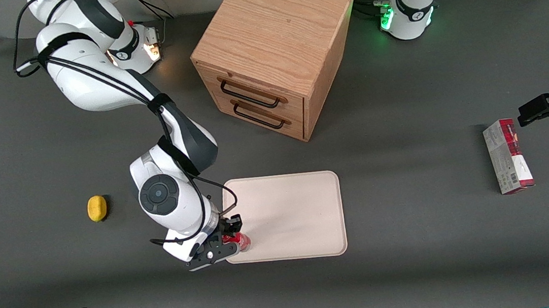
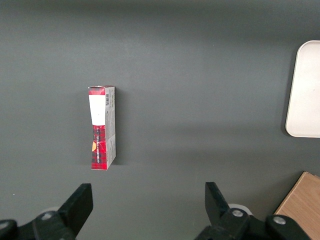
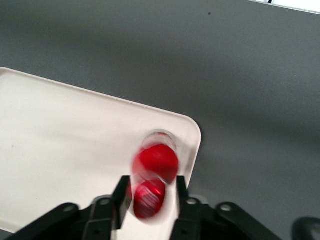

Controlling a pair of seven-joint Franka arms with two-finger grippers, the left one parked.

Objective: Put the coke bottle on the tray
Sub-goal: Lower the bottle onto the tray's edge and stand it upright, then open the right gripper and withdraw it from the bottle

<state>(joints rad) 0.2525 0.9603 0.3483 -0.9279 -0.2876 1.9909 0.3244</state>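
The coke bottle (image 1: 241, 240), small and red with a red cap, stands on the cream-white tray (image 1: 290, 208), in its corner nearest the front camera, toward the working arm's end. My right gripper (image 1: 232, 238) is over that corner. It is open, with one finger on each side of the bottle's top. In the right wrist view the bottle (image 3: 155, 162) looks blurred between the fingers of the gripper (image 3: 151, 192), with a small gap beside the cap. The tray (image 3: 60, 135) lies beneath it. The tray's edge (image 2: 306, 90) also shows in the left wrist view.
A wooden two-drawer box (image 1: 269, 52) stands farther from the front camera than the tray. A yellow lump (image 1: 97, 208) lies toward the working arm's end. A red-and-grey carton (image 1: 508, 156) lies toward the parked arm's end and also shows in the left wrist view (image 2: 102, 127).
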